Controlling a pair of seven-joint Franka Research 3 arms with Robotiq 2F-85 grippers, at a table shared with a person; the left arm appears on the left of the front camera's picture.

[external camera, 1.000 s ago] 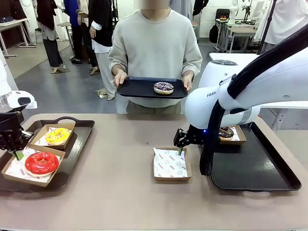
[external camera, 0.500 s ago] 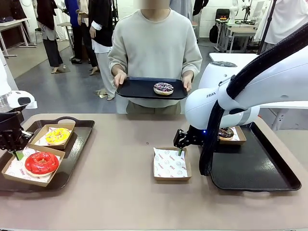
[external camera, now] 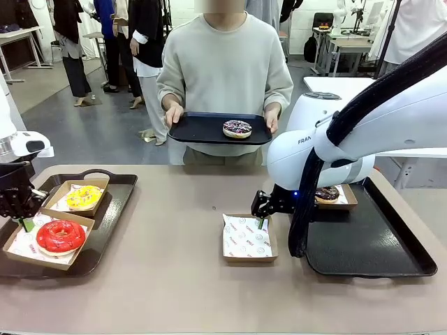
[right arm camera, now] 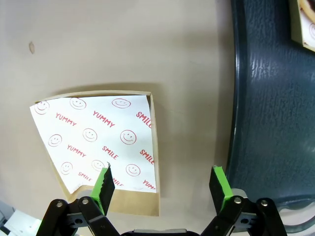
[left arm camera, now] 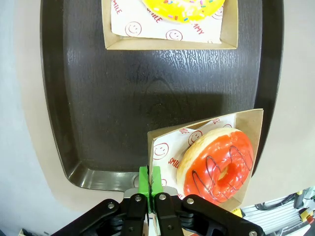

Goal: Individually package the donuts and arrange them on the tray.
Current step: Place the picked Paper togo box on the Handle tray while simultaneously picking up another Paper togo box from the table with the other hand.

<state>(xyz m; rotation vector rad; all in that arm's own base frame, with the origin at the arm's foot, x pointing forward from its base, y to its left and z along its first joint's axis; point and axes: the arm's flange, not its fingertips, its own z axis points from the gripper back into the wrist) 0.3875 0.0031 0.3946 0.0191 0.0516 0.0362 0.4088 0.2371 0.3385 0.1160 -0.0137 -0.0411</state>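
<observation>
Bench as I see it from my side. Left: a tray carrying two cardboard boxes, the iced donut in the rear box, the glazed donut in the front box. Centre: a paper-lined box lying directly on the bench, just left of the right tray. Right tray, rear corner: a box with a donut in it. Beyond the far edge: a person holding a tray with the sprinkled donut on it.
</observation>
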